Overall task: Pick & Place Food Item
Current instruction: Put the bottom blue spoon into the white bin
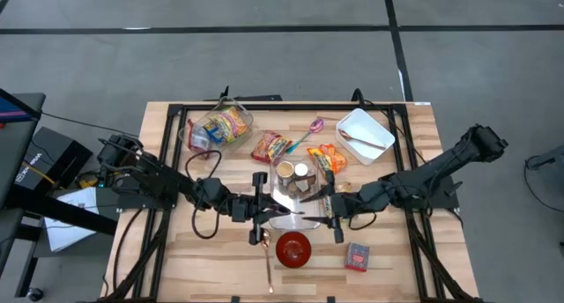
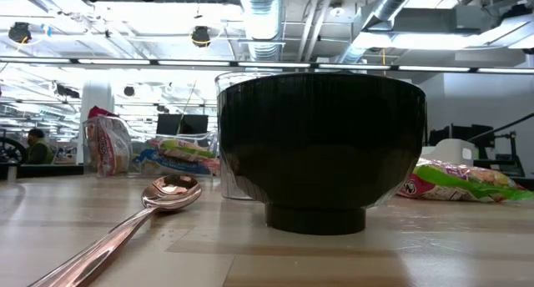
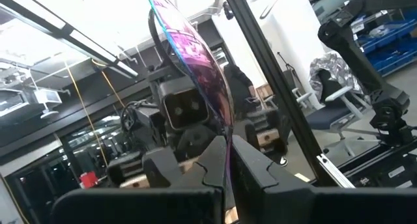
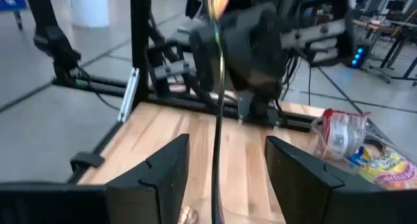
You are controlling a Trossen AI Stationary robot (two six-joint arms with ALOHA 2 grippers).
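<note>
A thin, shiny, iridescent spoon is between my two grippers over the table's middle, just near of a clear tub (image 1: 295, 175) of food items. It shows edge-on in the left wrist view (image 3: 195, 61) and in the right wrist view (image 4: 218, 100). My left gripper (image 1: 264, 211) is shut on it from the left. My right gripper (image 1: 324, 213) faces it from the right and is open, with one finger (image 4: 163, 168) on either side of the spoon, apart from it. Neither gripper shows in the low view. My left gripper pinches the spoon's lower part (image 3: 228, 160) between its two fingers (image 3: 195, 162). They come level from the table's left. The spoon stands up past the fingertips, edge-on and slightly bowed. It rests on nothing.
A red bowl, dark outside (image 1: 293, 248), and a copper spoon (image 1: 267, 250) lie just near of the grippers. Snack packets (image 1: 269, 146) and a bag (image 1: 220, 127) lie farther back. A white tray (image 1: 363, 134) holding a spoon is at the far right. A small box (image 1: 356, 255) is at the near right.
</note>
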